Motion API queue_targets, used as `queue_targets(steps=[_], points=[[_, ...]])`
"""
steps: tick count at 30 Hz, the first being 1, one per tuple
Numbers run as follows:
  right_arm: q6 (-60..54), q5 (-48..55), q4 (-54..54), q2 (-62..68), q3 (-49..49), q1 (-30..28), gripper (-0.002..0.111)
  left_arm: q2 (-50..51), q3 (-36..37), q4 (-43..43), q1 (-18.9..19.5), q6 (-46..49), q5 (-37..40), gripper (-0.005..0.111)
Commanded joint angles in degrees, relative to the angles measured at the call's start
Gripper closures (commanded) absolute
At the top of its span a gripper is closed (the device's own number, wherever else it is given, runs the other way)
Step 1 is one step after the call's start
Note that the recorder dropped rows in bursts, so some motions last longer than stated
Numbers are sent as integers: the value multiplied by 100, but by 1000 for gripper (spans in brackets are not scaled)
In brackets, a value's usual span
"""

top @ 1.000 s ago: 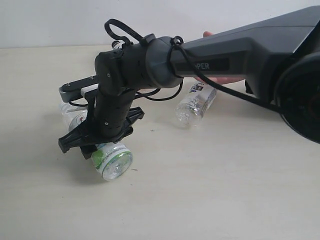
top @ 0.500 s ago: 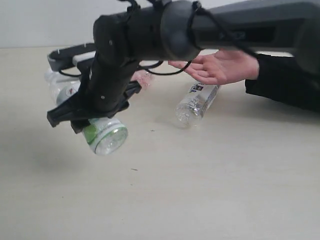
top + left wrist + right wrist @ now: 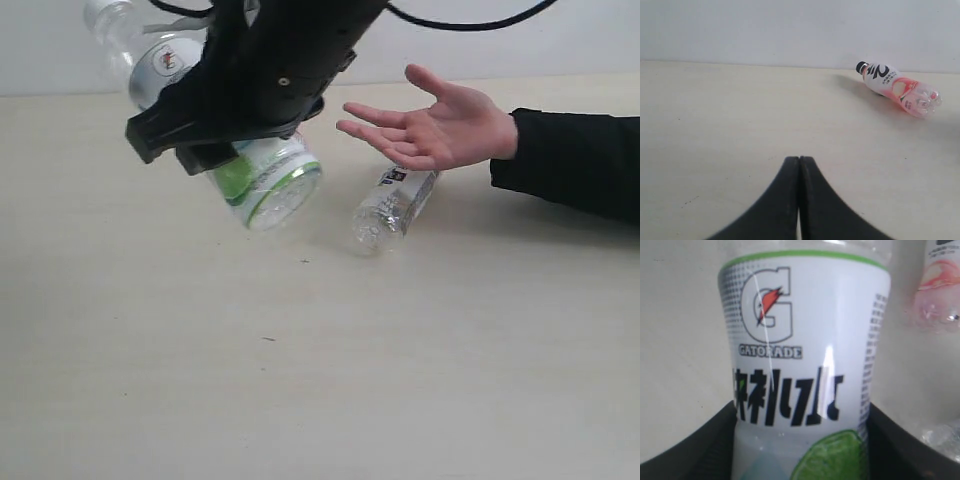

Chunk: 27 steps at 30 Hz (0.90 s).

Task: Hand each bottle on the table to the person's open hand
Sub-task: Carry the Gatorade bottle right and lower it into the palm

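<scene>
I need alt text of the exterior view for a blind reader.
The right pincer holds a lime-label Gatorade bottle above the cream table, close to a person's open hand. A second clear bottle lies on the table beside the hand.

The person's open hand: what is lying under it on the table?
A clear bottle with a white label lies on its side on the table, partly beneath the open hand. The hand covers its cap end.
</scene>
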Motion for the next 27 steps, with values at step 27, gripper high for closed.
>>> queue_targets(steps=[27], points=[[255,-2,-390,-366,1123,-2489,108,-26,-3,-24,-37,6,-12,107]])
